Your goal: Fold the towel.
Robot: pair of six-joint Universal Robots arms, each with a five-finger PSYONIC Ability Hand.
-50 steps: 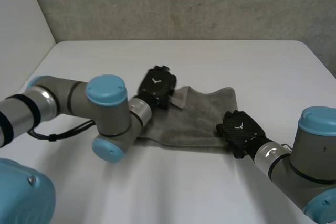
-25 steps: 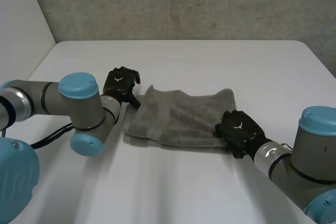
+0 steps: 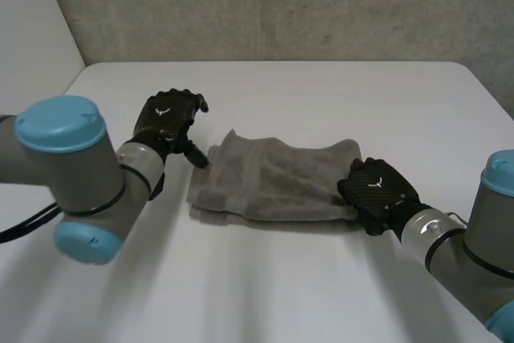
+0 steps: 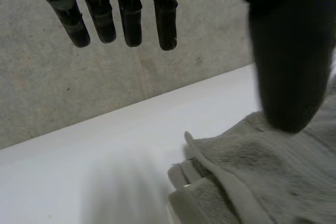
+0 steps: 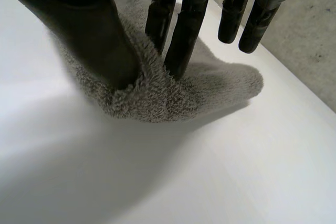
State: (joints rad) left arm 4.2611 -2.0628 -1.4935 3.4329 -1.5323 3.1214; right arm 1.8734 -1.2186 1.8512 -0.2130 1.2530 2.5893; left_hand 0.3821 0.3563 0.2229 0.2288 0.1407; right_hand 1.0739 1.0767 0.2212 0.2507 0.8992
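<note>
A grey towel (image 3: pixel 273 182) lies folded and rumpled on the white table (image 3: pixel 321 94). My left hand (image 3: pixel 169 118) hovers just left of the towel's left edge, apart from it. In the left wrist view its fingers (image 4: pixel 131 24) are straight and spread and the thumb (image 4: pixel 286 66) stands off above the towel (image 4: pixel 252 182), holding nothing. My right hand (image 3: pixel 377 192) rests on the towel's near right corner. In the right wrist view its thumb (image 5: pixel 89 30) and two fingers (image 5: pixel 181 30) dig into the towel (image 5: pixel 152 98) and bunch a ridge of cloth between them.
A grey wall runs behind the table's far edge. Bare white tabletop lies on all sides of the towel. My left arm's elbow (image 3: pixel 76 190) hangs over the near left of the table, my right arm (image 3: pixel 466 255) over the near right.
My left hand has let go of the towel's left part, opened and drawn back to the left. The cloth it carried now lies on the towel. My right hand has shifted slightly right.
</note>
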